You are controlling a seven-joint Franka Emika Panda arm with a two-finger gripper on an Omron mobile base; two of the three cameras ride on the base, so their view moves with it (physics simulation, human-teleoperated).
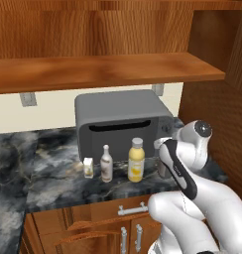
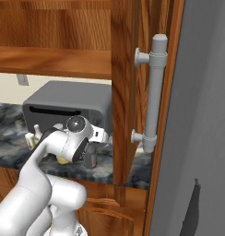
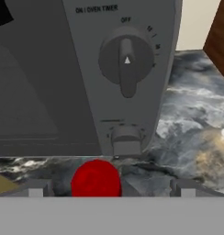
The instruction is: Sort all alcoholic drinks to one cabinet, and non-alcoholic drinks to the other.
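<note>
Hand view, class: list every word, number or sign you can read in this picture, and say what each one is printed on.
"ON / OVEN TIMER": on the grey oven's front panel, above the round dial.
"OFF": on the same panel, at the top of the dial's scale.
A small white triangle: on the dial's knob, pointing up toward "OFF".
The other marks around the dial and those above the lower knob are too small to read.
</note>
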